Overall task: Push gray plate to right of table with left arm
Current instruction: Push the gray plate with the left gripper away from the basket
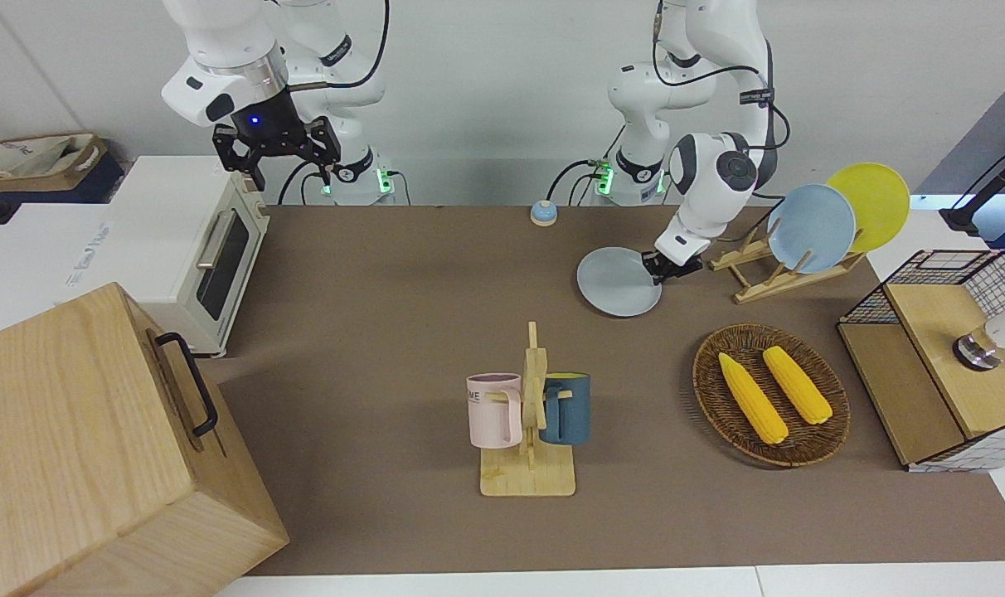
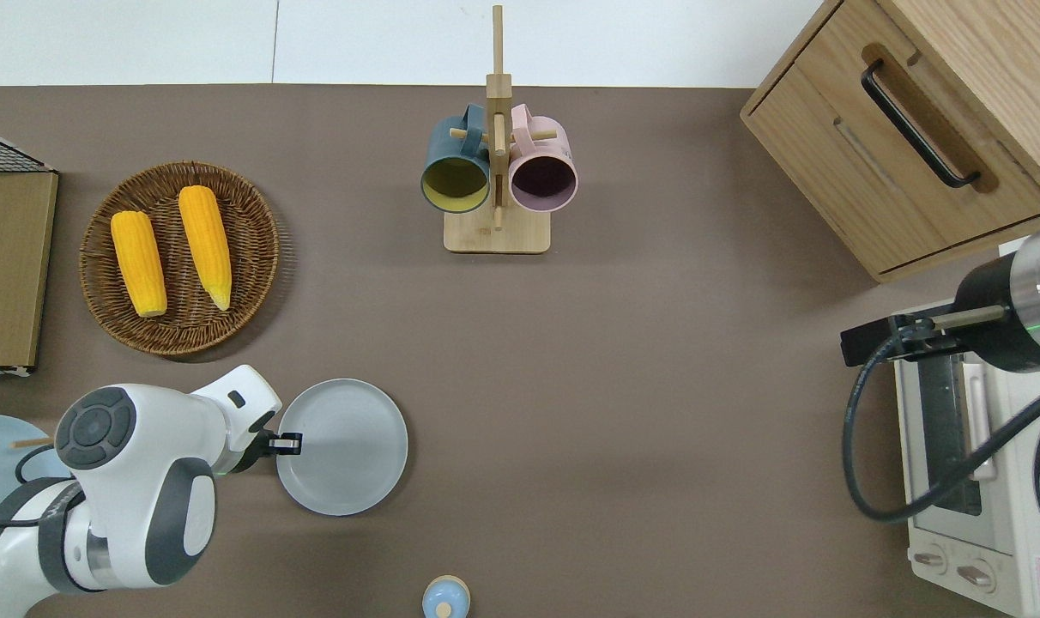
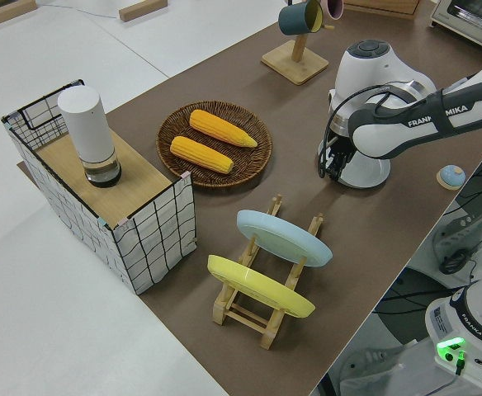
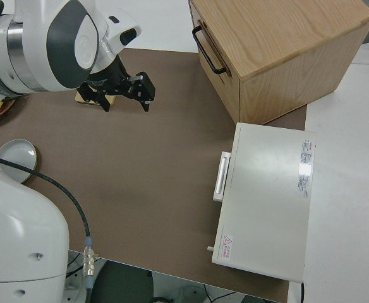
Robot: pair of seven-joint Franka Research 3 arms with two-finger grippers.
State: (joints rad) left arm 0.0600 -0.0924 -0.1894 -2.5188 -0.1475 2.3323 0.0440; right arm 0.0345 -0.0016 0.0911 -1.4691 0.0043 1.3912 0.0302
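Gray plate flat on tabletop, touching left hand at rim toward left arm's end; finger spread impossible to tell; right arm parked.

The gray plate is lying flat on the table, toward the edge nearest the robots and the left arm's end. The left gripper is sitting at the plate's rim on the side facing that end; finger spacing is not discernible. A wicker basket holding two corn cobs is sitting farther from the robots. A mug rack is standing near the farthest edge. The right arm is parked.
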